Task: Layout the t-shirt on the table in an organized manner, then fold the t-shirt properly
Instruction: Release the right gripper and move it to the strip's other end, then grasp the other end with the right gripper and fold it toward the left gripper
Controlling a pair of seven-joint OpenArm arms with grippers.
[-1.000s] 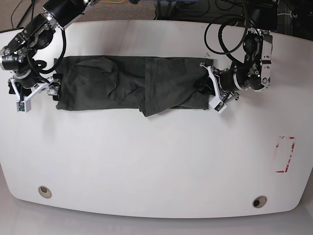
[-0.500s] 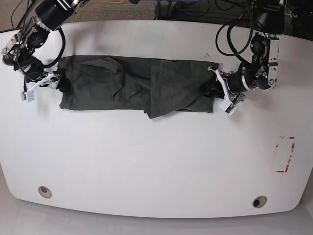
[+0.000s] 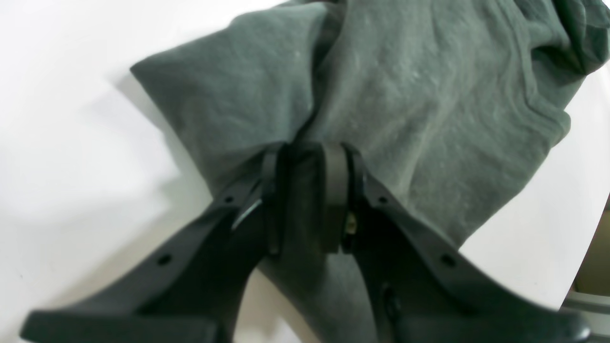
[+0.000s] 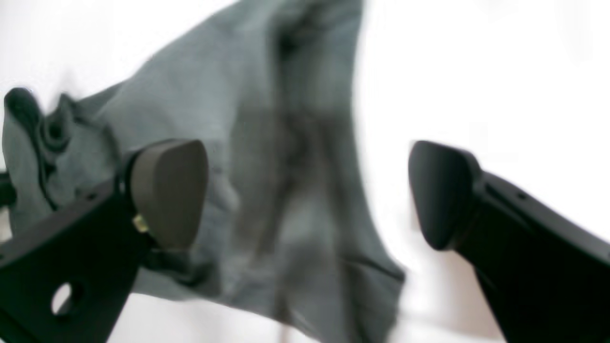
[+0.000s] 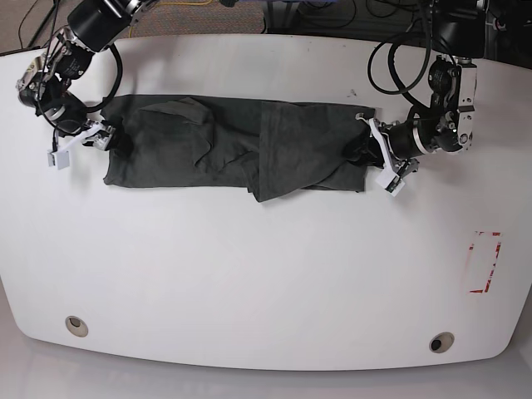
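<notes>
T-shirt (image 5: 233, 154): dark grey, stretched in a band, upper middle of table (image 5: 266, 274).
Left gripper (image 3: 307, 190): jaws pinching t-shirt edge.
Right gripper (image 4: 310, 190): jaws wide, nothing held.

Both arms black with looped black cables; white gripper brackets; left gripper (image 3: 305, 195) black fingers, rounded matte pads, round holes.

Looks like some robotics lab or test bench, since a big glossy white table (image 5: 266, 274) with two round grommet holes (image 5: 76, 325) and a red-and-white marking (image 5: 486, 262) is sitting under loose black cables (image 5: 391, 62) that are trailing off its far edge.
</notes>
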